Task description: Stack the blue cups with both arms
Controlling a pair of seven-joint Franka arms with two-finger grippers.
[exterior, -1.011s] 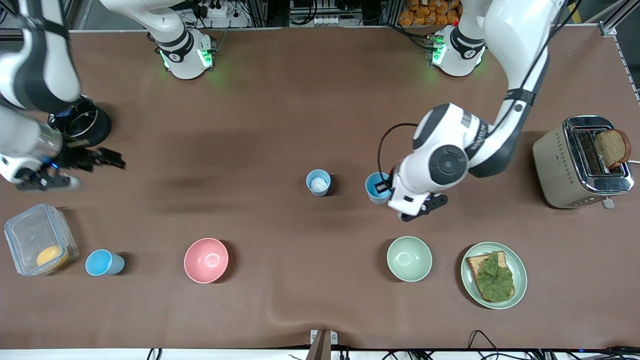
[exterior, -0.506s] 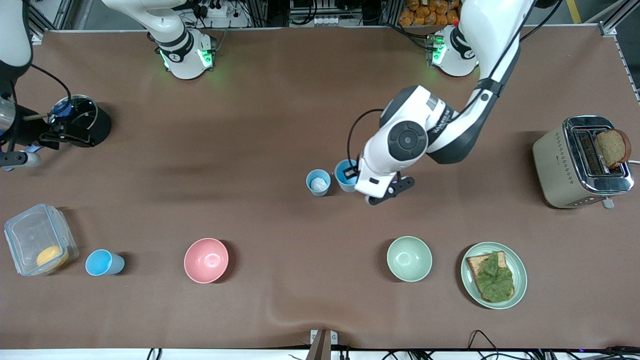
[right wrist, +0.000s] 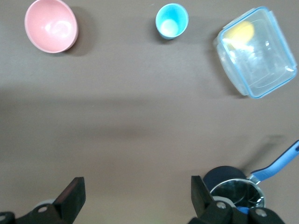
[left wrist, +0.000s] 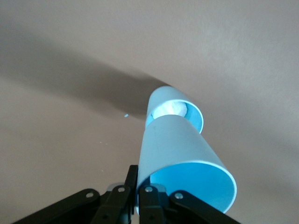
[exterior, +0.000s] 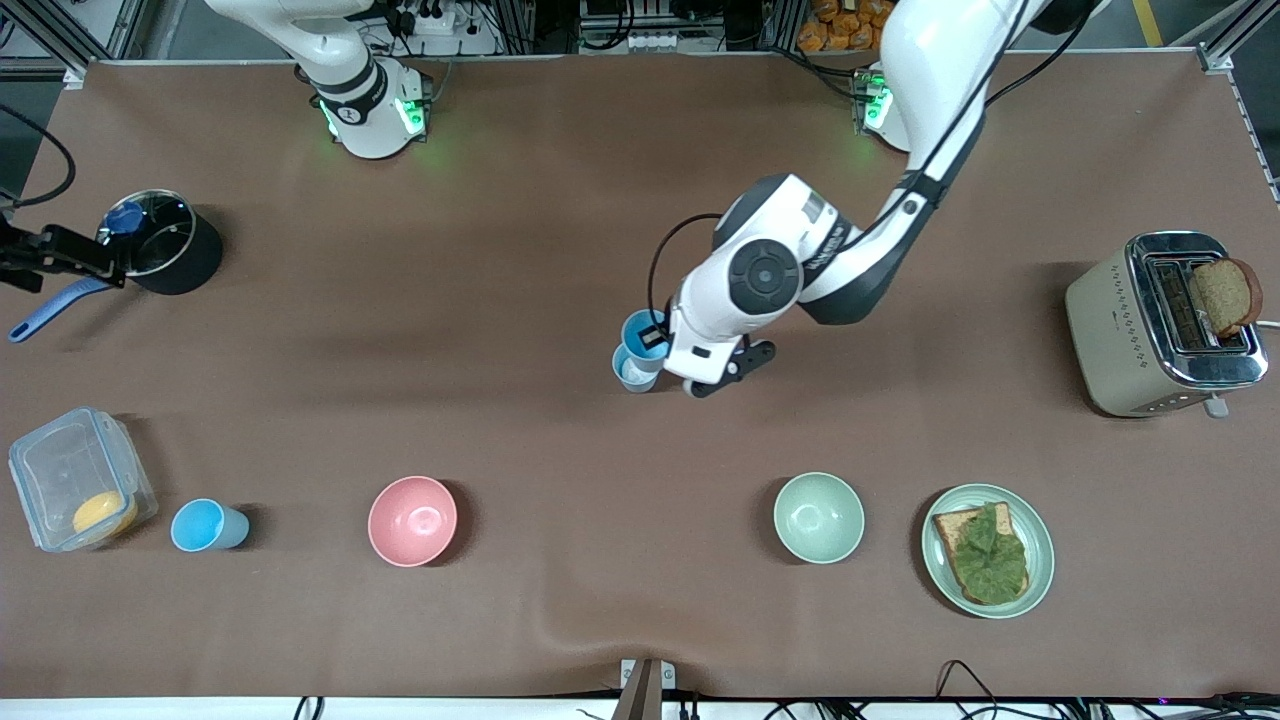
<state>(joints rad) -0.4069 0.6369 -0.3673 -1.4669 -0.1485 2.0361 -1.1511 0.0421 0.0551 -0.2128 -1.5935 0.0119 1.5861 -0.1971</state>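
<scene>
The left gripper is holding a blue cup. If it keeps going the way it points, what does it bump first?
Probably the pale blue cup on the table: the left gripper aims its held sky-blue cup at that cup's mouth.

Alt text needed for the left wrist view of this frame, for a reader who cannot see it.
The left claw is shut on the rim of a sky-blue cup, holding it tilted just over a paler blue cup that stands on the brown table. The lower cup's whitish inside shows past the held cup's base.
</scene>
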